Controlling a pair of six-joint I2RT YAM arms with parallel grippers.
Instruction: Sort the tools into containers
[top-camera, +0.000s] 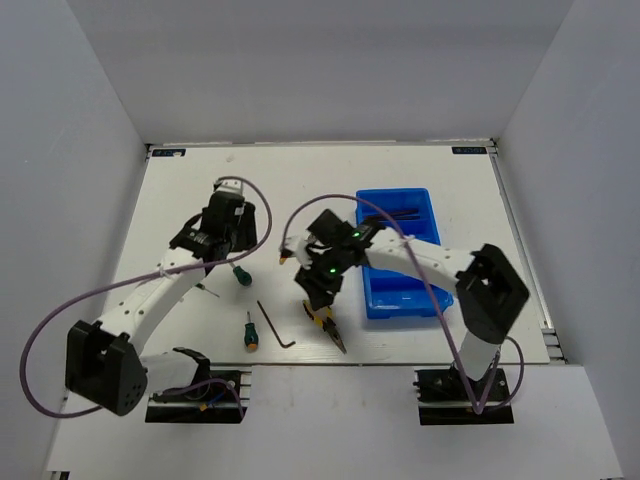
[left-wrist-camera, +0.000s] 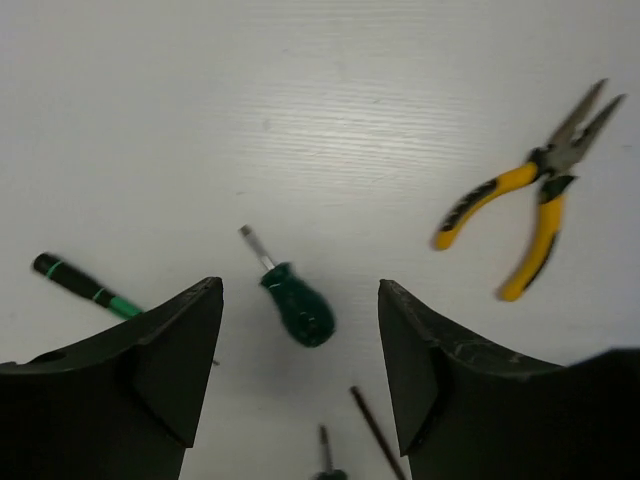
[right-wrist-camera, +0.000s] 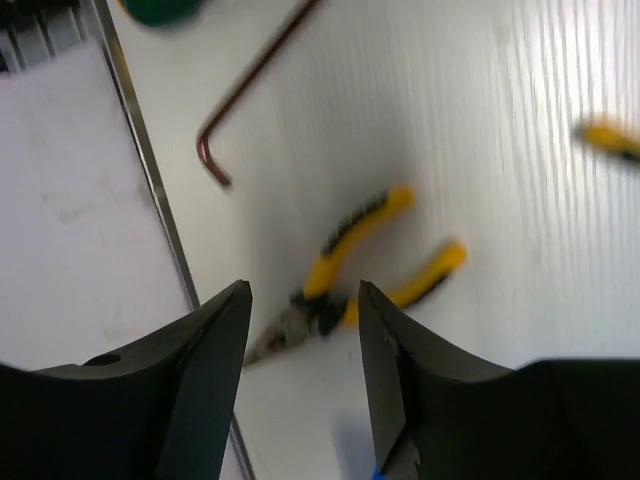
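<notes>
- Nearest us, a pair of pliers (right-wrist-camera: 360, 240) lies on the table (top-camera: 400, 170) close to its front edge. The right claw (right-wrist-camera: 303, 292) hangs over them, spread and gripping nothing. We judge the hex key to their left the pick in hand, not yet made.
- Just to the left lie a hex key (top-camera: 274, 323) and a short screwdriver (top-camera: 248, 332), both loose on the table and apart from each other.
- Further in, a stubby screwdriver (left-wrist-camera: 298, 312) sits below the left claw (left-wrist-camera: 300, 288), which is spread wide and empty. A thin screwdriver (left-wrist-camera: 80, 282) lies just to that claw's left, partly hidden behind a finger.
- Second pliers (left-wrist-camera: 545, 170) lie to the right of the stubby screwdriver, between the two arms and well apart from the first pair.
- On the right stands the tray (top-camera: 395, 298). Its nearest compartment looks bare, and the right arm covers part of the middle ones, so we cannot tell what they hold.
- The tray's far compartment holds a few dark thin tools (top-camera: 400, 213), most likely hex keys.
- By our count six tools remain outside the tray, so the sorting looks barely begun, with only the far compartment showing any fill.
</notes>
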